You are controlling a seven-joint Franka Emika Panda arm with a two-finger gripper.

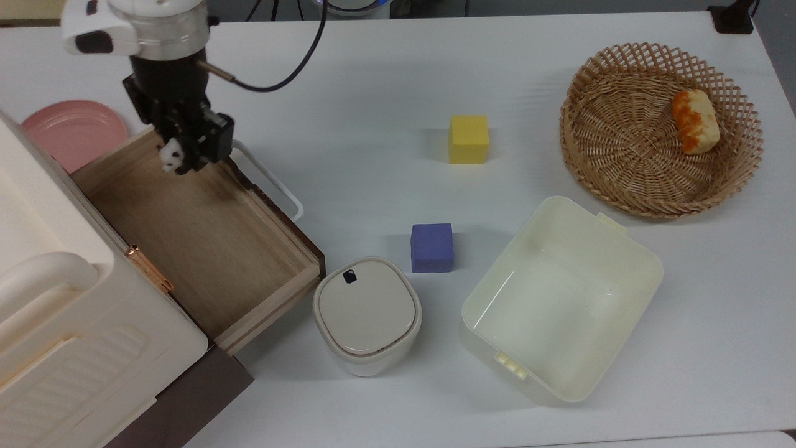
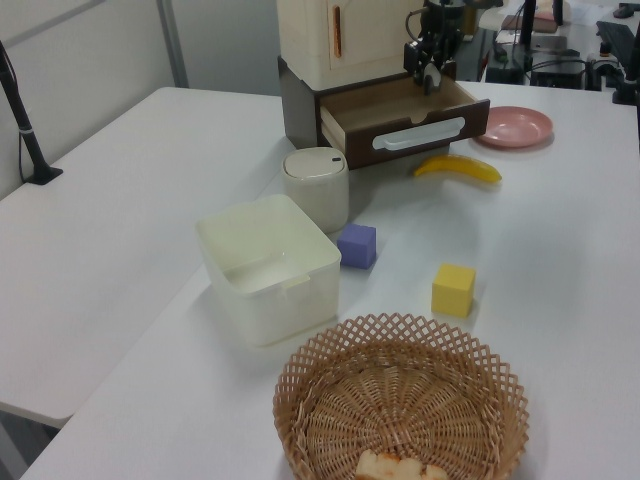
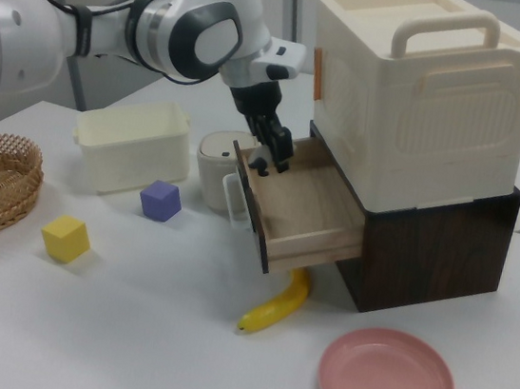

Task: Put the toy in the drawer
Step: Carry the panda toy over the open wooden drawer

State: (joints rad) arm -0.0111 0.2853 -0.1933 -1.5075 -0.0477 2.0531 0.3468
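Left view: gripper [image 2: 429, 74] sits over the open drawer [image 2: 392, 104], at its far end, with the toy [image 2: 430, 76] pinched in it. Banana [image 2: 458, 167] lies on the table [image 2: 120, 200] just in front of the drawer, pink plate [image 2: 514, 127] to the left view's right. Lidded pot [image 2: 316, 187], tub [image 2: 268, 266], purple cube [image 2: 357, 246], yellow cube [image 2: 453, 290] and basket [image 2: 402, 408] nearer the camera.

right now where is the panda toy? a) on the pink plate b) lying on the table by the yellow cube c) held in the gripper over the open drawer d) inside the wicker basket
c: the gripper is shut on the toy, held above the wooden floor of the open drawer.
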